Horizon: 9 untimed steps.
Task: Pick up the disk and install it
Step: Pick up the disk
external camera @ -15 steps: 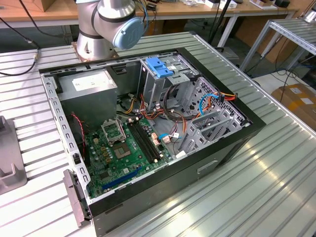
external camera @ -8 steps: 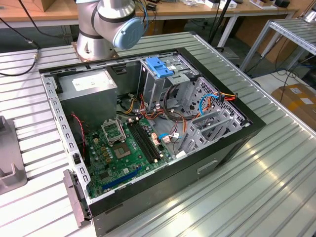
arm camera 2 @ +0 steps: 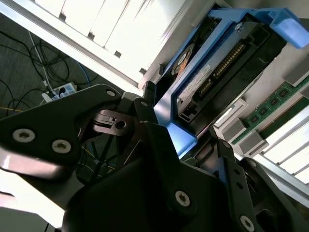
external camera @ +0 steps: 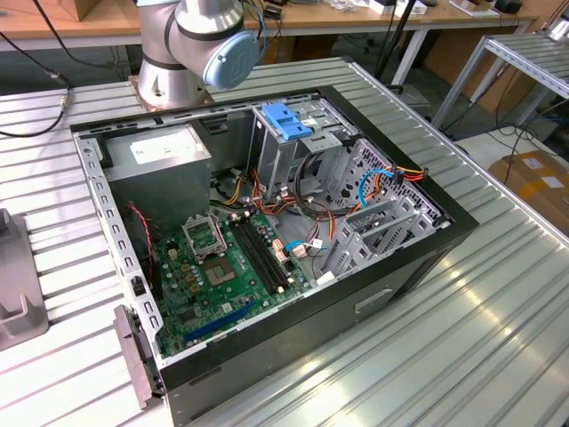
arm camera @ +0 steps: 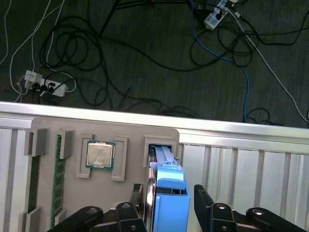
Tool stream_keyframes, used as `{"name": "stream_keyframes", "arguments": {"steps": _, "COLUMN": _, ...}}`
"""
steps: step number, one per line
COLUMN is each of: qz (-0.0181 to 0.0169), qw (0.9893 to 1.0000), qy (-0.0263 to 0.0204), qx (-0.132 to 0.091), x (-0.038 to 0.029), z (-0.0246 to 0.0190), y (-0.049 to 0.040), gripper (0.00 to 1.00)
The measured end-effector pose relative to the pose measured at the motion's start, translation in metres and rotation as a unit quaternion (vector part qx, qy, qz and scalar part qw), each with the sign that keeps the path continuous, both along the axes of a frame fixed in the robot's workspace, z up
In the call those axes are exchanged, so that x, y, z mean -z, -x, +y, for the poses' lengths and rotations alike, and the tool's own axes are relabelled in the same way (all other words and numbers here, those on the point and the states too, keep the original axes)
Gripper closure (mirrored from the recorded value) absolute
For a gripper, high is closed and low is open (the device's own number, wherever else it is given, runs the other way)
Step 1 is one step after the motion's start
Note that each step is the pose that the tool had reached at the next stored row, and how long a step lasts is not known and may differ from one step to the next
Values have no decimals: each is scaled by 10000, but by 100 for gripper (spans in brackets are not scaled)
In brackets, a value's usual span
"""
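A ribbed metal table (external camera: pixel 462 338) carries an open case (external camera: pixel 404 271); the arm (external camera: pixel 209 36) is cut off at the exterior view's upper middle. In the first wrist view the gripper (arm camera: pixel 168 191) straddles the disk (arm camera: pixel 170 205) unclamped, with a gap beside one finger (arm camera: pixel 203 198). The disk stands edgewise in the grey tray (arm camera: pixel 130 128), its label unreadable.

Disk (arm camera: pixel 171 208) upright in tray (arm camera: pixel 130 133) slot

Computer case (external camera: pixel 404 267): top open. Cables (external camera: pixel 313 194) cross the drive cage (external camera: pixel 283 151); power supply (external camera: pixel 160 153) fills one corner. Room above motherboard (external camera: pixel 206 267). Disk (arm camera: pixel 171 205): slot walls (arm camera: pixel 161 139) close beside it.
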State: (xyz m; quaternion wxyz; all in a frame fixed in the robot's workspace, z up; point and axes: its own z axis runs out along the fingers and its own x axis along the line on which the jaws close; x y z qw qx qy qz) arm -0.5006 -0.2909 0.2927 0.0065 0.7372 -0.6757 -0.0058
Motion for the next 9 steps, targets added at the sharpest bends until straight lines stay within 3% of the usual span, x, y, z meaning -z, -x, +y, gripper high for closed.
{"name": "stream_keyframes", "arguments": {"steps": 5, "qz": 1, "qw": 10000, "qy": 0, "qx": 0, "x": 2, "z": 0, "y": 0, "gripper": 47}}
{"name": "stream_keyframes", "arguments": {"steps": 7, "qz": 0, "qw": 10000, "qy": 0, "qx": 0, "x": 3, "z": 0, "y": 0, "gripper": 60}}
{"name": "stream_keyframes", "arguments": {"steps": 9, "qz": 1, "qw": 10000, "qy": 0, "qx": 0, "x": 4, "z": 0, "y": 0, "gripper": 62}}
